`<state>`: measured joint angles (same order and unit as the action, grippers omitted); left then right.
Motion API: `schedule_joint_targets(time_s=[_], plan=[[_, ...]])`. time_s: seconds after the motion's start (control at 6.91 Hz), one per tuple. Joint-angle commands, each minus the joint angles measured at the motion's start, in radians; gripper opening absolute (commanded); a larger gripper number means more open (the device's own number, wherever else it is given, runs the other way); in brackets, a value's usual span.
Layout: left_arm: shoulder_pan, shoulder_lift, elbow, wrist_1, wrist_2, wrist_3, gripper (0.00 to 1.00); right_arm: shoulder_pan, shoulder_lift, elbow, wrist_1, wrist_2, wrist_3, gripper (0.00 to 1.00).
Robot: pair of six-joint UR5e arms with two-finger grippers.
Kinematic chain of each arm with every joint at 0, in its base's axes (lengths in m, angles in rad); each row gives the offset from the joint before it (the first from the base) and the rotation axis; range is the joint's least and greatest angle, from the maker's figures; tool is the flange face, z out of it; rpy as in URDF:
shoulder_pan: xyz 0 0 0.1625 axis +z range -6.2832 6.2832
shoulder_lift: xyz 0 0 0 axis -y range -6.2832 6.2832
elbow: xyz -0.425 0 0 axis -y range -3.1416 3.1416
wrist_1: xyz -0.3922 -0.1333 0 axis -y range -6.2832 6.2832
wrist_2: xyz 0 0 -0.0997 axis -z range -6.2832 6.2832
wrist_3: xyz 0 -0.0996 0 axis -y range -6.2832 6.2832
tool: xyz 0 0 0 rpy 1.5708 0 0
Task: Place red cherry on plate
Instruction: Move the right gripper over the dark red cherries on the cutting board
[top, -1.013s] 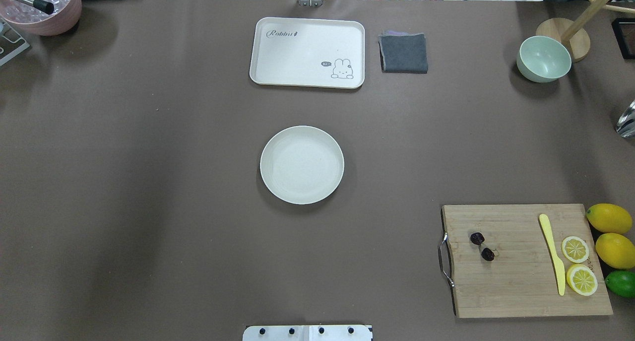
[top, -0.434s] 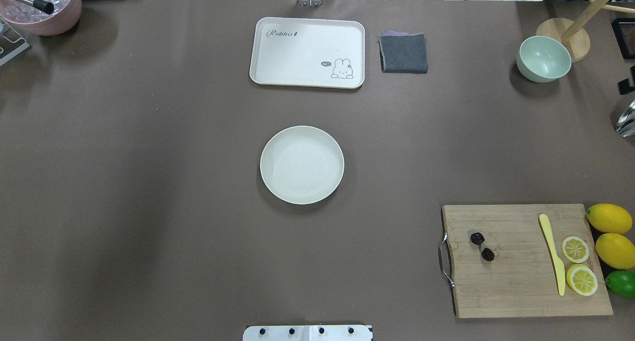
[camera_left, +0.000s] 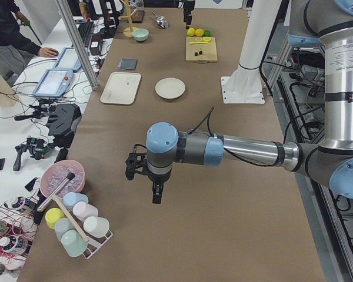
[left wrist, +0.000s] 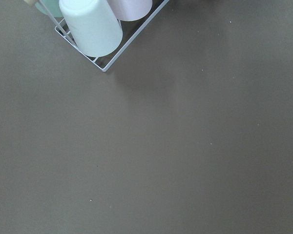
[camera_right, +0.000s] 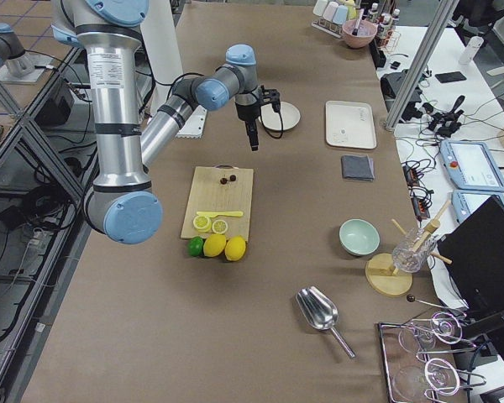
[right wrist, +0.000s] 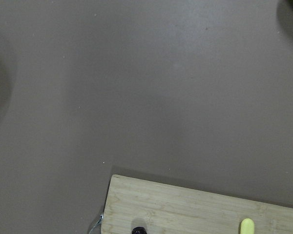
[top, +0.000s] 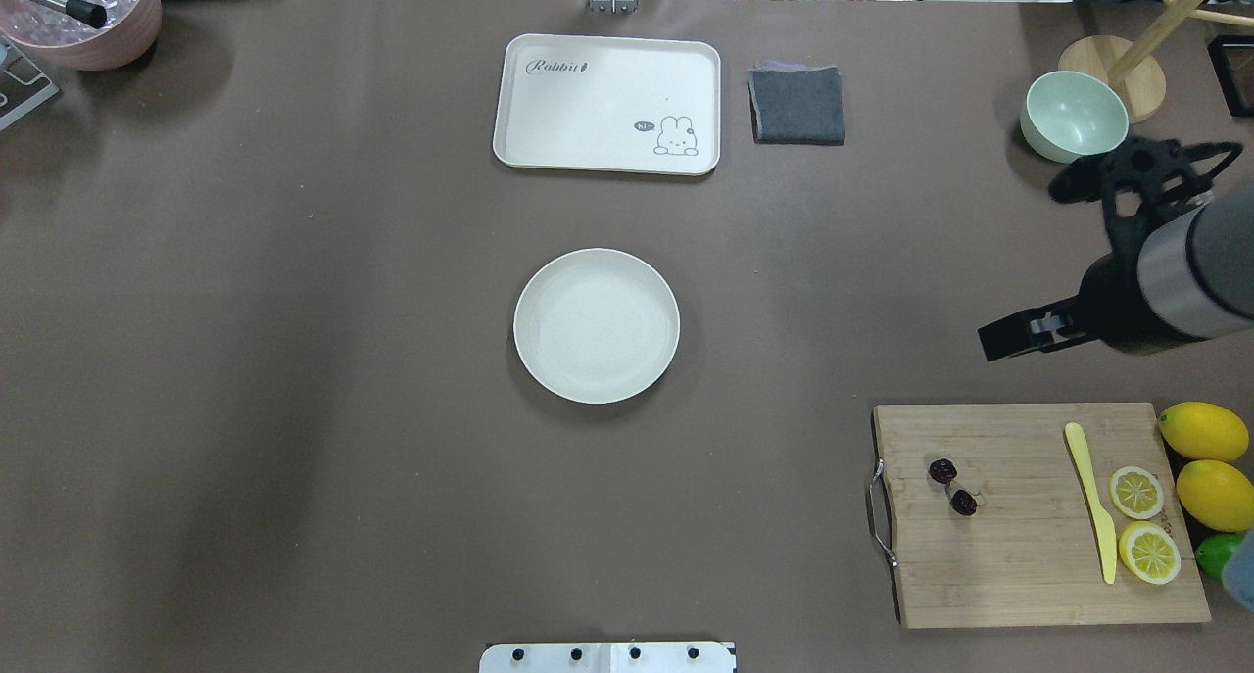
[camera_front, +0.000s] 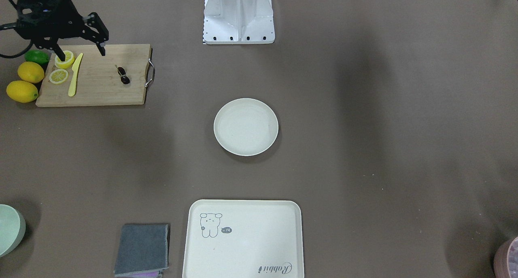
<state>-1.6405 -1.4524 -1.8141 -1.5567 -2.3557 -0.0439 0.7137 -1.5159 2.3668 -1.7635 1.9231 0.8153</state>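
— Brown cloth over the whole table, then. Where is the cherry [top: 952, 487]?

— On the wooden cutting board [top: 1029, 565], at the end with the metal handle. Two dark little balls lying close together, touching nothing but the wood.

— And the plate [top: 596, 325]?

— In the middle of the table, well apart from the board. The cherry is not on it.

— What else lies on that board?

— A yellow knife [top: 1092, 502] and two lemon slices [top: 1136, 492] at the other end. Two lemons [top: 1203, 430] and a lime [top: 1220, 553] lie on the cloth just beside it.

— Which arm is nearer?

— The right one. The right gripper [camera_front: 83, 55] hangs in the air with its two fingers spread wide, holding nothing. Its wrist camera looks down on bare cloth, with only the board's edge, the cherry and the end of the knife at the bottom of the picture.

— And the other arm?

— The left gripper [camera_left: 142, 188] hangs above the cloth at the far end of the table, near a wire rack of pastel cups [left wrist: 90, 29]. Only the side view shows it, so I cannot tell whether its fingers are apart or together.

— Anything beyond the plate?

— A cream tray [top: 607, 103] with a rabbit drawing, a folded grey cloth [top: 797, 105] beside it, and a green bowl [top: 1074, 117] further right.
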Motion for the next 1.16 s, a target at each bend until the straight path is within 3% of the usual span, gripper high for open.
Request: schedule_joint_targets(time_s=[0.0,0.14,0.29,0.43,0.58,1.01], plan=[[-0.001,0.003,0.016,-0.002,-0.019,-0.001,0.98,-0.159,-0.018,-0.026,0.006,-0.108,0.039,1.00],[-0.007,0.004,0.015,0.003,-0.019,0.002,0.98,-0.228,-0.056,-0.035,0.047,-0.168,0.066,1.00],[-0.007,0.007,0.013,0.003,-0.020,0.004,0.98,-0.255,-0.155,-0.049,0.203,-0.168,0.097,1.00],[-0.010,0.029,0.009,-0.005,-0.022,0.003,0.98,-0.264,-0.228,-0.117,0.386,-0.170,0.108,1.00],[-0.015,0.029,0.010,-0.005,-0.020,0.001,0.98,-0.270,-0.228,-0.227,0.509,-0.180,0.132,1.00],[-0.031,0.024,0.010,-0.002,-0.020,-0.001,0.98,-0.344,-0.228,-0.250,0.561,-0.234,0.223,0.90]])
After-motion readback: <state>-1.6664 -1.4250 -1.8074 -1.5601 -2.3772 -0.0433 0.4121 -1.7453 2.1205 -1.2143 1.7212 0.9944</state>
